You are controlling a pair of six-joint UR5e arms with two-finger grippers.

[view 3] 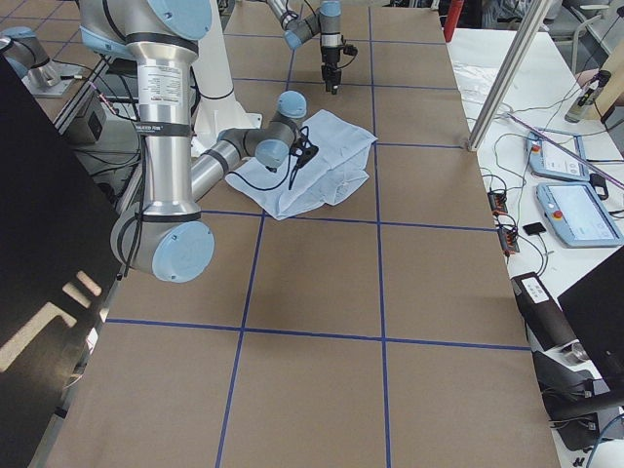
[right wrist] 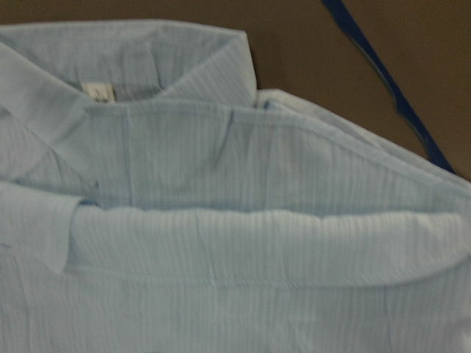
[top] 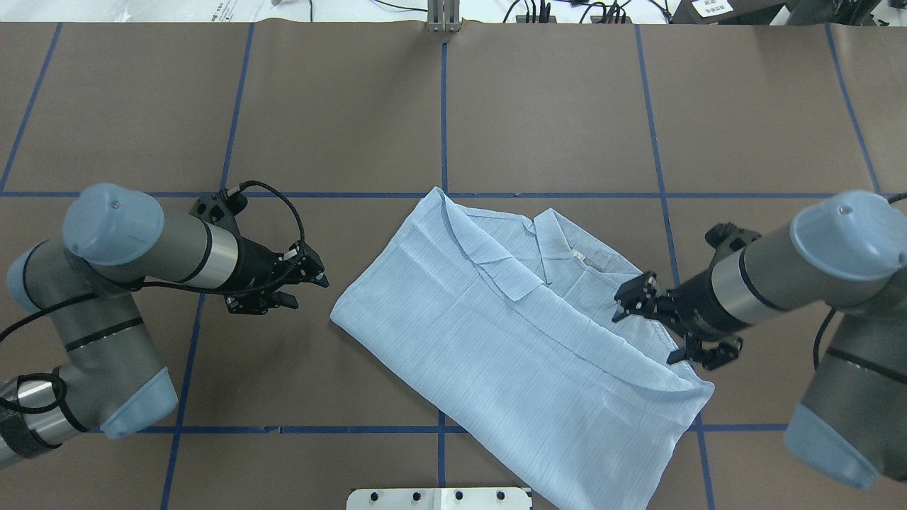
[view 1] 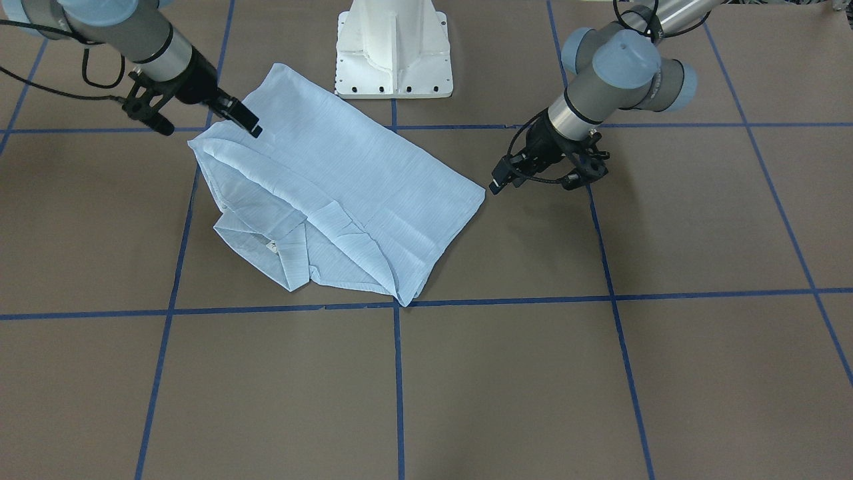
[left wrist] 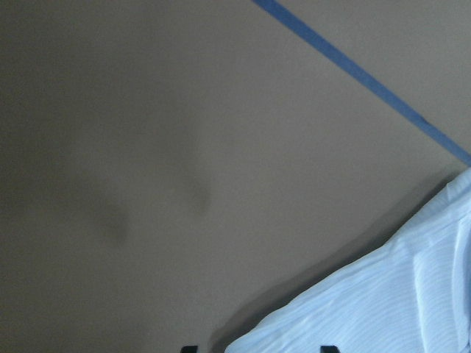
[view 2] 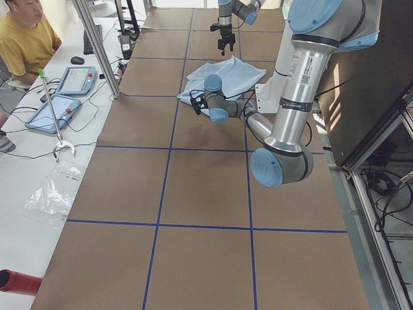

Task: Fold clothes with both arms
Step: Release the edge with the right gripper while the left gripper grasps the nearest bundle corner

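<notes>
Shirt (top: 496, 340) half folded on the bench (top: 142, 106)
Left claw (top: 310, 287) apart, right claw (top: 623, 303) wide open; pinching only 1 layer could drag the fold (top: 638, 379) open.

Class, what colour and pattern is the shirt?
The shirt is light blue, finely pinstriped; right wrist view.

One fixed camera looks steeply down from across the surface (view 1: 466, 387), facing the white pedestal (view 1: 393, 47); another looks down from behind that pedestal. Two side cameras sight along the surface from either end, farther back. The right wrist camera sits close above the cloth. All six views share the shirt (top: 510, 333).
</notes>
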